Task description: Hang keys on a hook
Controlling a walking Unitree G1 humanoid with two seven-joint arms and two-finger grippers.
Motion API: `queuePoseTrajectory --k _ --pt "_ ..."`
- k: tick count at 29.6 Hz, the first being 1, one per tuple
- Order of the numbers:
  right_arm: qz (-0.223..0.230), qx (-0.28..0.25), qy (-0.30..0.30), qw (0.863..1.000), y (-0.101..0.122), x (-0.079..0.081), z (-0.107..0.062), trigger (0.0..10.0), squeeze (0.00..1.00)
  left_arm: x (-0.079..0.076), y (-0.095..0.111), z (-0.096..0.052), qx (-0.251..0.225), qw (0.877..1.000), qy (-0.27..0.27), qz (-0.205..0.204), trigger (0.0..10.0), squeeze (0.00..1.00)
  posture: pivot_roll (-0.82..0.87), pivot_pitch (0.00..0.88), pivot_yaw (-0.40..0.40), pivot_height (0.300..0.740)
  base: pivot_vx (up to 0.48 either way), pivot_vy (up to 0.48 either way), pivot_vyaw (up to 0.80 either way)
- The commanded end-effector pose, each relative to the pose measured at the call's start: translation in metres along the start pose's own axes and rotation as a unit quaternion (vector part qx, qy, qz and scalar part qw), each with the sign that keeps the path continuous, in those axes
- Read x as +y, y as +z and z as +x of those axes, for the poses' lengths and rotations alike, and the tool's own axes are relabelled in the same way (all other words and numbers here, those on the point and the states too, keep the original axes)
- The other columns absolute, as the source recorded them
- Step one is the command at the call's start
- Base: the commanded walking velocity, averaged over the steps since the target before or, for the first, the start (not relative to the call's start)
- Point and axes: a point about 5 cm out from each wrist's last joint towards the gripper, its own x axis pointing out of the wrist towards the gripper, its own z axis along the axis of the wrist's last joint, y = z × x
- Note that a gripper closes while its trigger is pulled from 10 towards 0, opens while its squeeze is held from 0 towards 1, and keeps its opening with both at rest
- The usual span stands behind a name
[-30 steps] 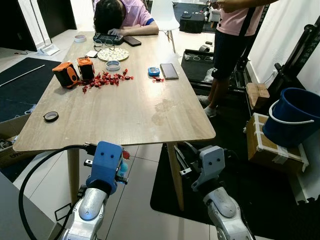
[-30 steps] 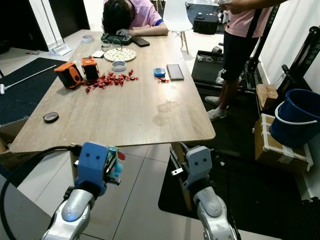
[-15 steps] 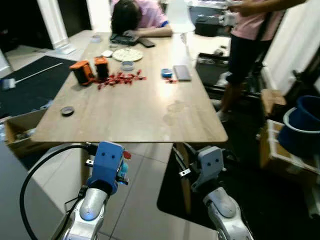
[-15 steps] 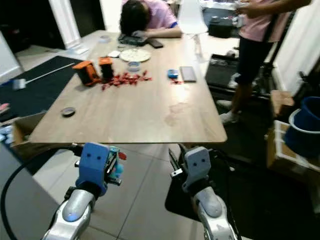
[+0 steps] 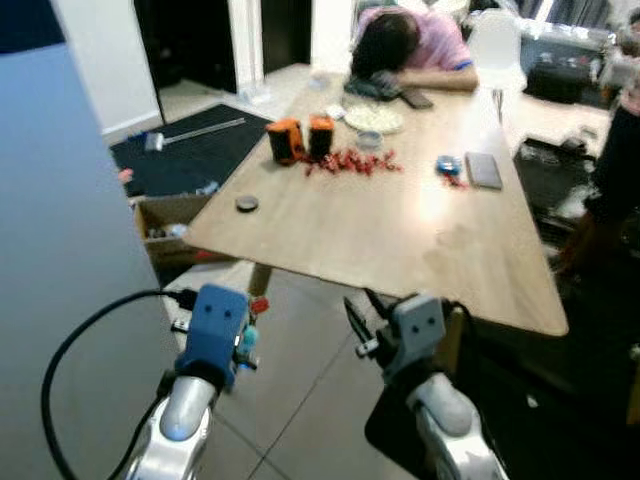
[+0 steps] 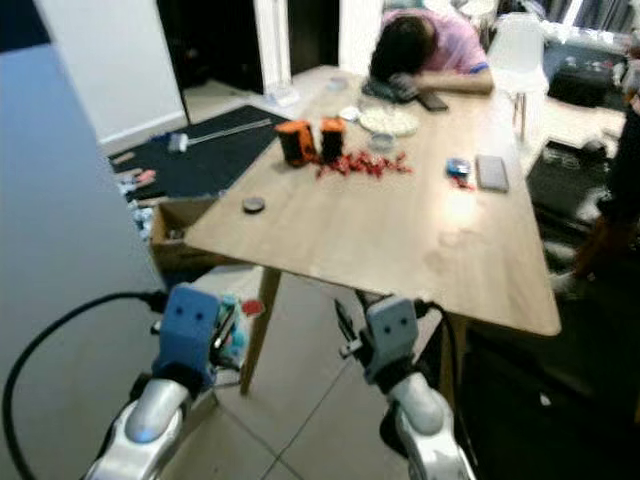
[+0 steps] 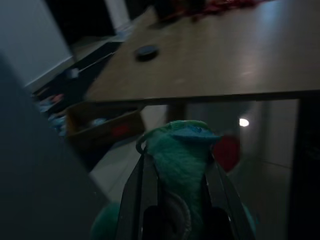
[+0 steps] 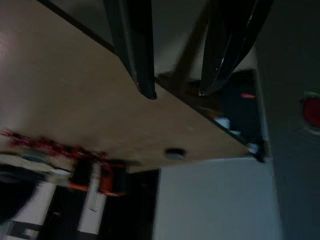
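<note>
Swinging leftward, the head camera brought a grey wall and an open cardboard box of small oddments into sight. Left gripper stayed clenched on the teal plush keychain, held low before the wooden table. Right gripper hung released, fingers apart.

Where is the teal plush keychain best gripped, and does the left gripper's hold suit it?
The left gripper pinches the teal plush keychain across its soft body, coming from below. That probably suits it: the plush squeezes snugly, and the metal ring at the top stays free.
</note>
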Motion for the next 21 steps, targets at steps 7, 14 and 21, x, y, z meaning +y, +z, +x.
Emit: queuePoseTrajectory --k 7,14,21 --pt "0.003 0.009 0.002 1.000 -0.0039 0.0002 -0.0043 10.0 0.00 -0.0034 -0.0019 -0.0006 0.004 1.000 -0.006 0.008 10.0 0.00 0.11 0.113 -0.027 0.740 0.000 0.000 0.80" --pt "0.005 0.008 0.005 1.000 -0.0034 0.0016 -0.0046 10.0 0.00 -0.0034 -0.0023 -0.0011 0.006 1.000 -0.006 0.009 10.0 0.00 0.11 0.118 -0.028 0.740 0.000 0.000 0.80" --pt "0.007 0.007 0.008 1.000 -0.0030 0.0028 -0.0046 10.0 0.00 -0.0033 -0.0024 -0.0015 0.006 1.000 -0.005 0.010 10.0 0.00 0.11 0.120 -0.028 0.740 0.000 0.000 0.80"
